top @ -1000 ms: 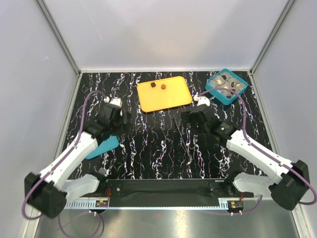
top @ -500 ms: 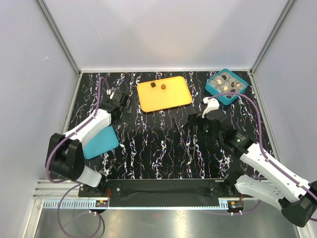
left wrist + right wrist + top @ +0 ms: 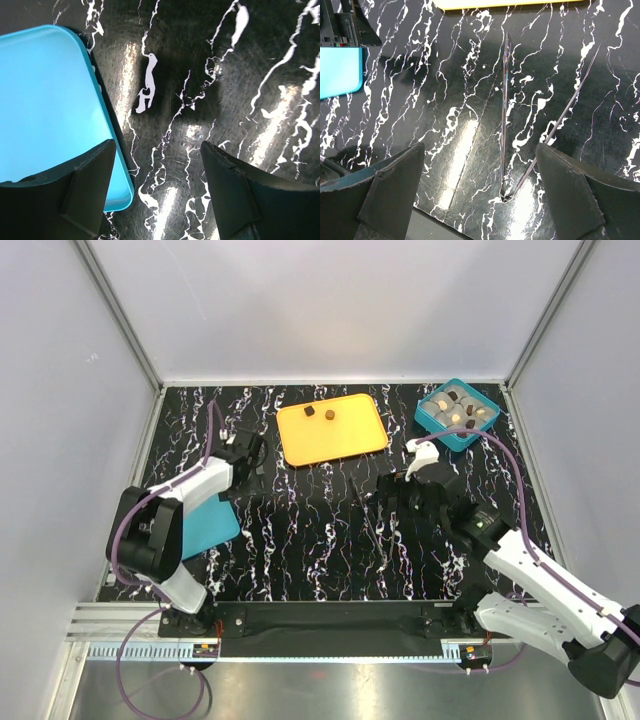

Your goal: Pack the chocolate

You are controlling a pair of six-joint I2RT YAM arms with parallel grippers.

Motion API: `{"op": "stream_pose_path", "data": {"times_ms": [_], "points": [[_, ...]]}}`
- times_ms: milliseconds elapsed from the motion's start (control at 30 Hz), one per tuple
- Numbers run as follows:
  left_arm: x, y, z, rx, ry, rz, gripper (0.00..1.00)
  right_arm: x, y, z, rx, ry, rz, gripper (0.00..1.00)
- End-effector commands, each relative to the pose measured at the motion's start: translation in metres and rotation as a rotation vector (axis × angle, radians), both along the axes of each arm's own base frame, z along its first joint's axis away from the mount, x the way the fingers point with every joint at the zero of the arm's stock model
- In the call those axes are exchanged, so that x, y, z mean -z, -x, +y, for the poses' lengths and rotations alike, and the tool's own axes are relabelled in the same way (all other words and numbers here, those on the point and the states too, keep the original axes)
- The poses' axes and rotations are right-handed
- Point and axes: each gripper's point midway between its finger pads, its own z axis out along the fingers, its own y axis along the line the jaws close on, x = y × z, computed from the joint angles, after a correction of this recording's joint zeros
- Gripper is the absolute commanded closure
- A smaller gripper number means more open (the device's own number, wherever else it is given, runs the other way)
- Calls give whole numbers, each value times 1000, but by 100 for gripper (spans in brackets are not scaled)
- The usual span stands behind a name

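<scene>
We see 2 chocolate (image 3: 309, 412) pieces on the orange tray (image 3: 345, 435); the others sit in the teal box (image 3: 438, 434). The left gripper (image 3: 156, 150) and right gripper (image 3: 479, 150) both have jaws spread apart, gripping nothing.

Left gripper (image 3: 156, 150) (jaws apart) hangs at a cyan tray (image 3: 45, 100)'s edge.

The left arm (image 3: 190, 490) reaches down toward the table, bringing the left pincer (image 3: 250, 452) nearer the orange tray (image 3: 345, 440), jaws narrower. The right pincer (image 3: 392, 492) draws slightly away from the teal box (image 3: 432, 426).
</scene>
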Motion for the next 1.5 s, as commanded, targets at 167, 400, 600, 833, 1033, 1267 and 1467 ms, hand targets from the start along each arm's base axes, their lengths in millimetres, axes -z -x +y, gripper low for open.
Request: {"op": "stream_pose_path", "data": {"times_ms": [167, 400, 600, 833, 1033, 1267, 1467], "points": [[8, 1, 20, -139, -38, -53, 29, -8, -5, 10, -28, -21, -31, 1], [32, 14, 22, -202, -6, -19, 33, -1, -1, 13, -51, -10, 2, 0], [46, 16, 14, -209, 38, 8, 57, -1, 0, 13, -52, -19, -3, 0], [29, 15, 0, -120, 103, -11, 89, -7, 1, 21, -91, -40, 1, 0], [-21, 15, -30, 63, 172, -90, 100, -25, -11, 43, -90, -157, -28, 0], [-97, 32, -63, 243, 352, -265, 100, -77, -42, 75, -227, -146, -249, 0], [-149, 54, -87, 382, 517, -368, 100, -124, -57, 96, -374, -89, -500, 0]]}}
